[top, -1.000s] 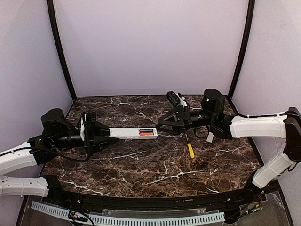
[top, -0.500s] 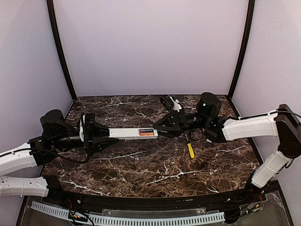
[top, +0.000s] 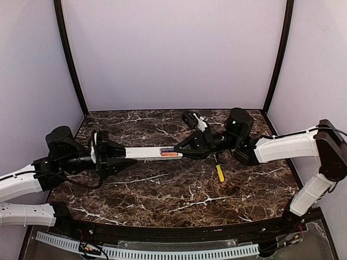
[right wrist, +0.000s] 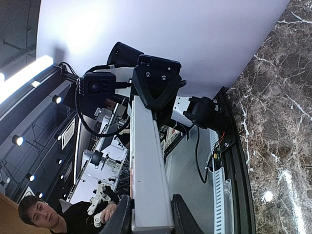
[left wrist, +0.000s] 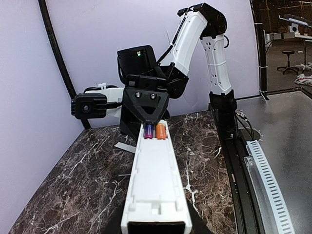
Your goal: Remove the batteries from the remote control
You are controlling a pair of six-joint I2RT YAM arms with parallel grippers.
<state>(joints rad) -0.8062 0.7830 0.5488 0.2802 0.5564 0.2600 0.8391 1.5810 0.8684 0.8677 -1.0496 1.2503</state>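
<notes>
The white remote control (top: 143, 153) hangs level, recess up, two batteries (left wrist: 155, 131) (one orange-red) at one end.

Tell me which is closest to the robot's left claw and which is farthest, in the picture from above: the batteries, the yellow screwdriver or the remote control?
Starting from the left claw:
1. remote control, gripped in the claw itself.
2. batteries, at the remote's far, right end.
3. yellow screwdriver, lying farther right, past the remote.
</notes>
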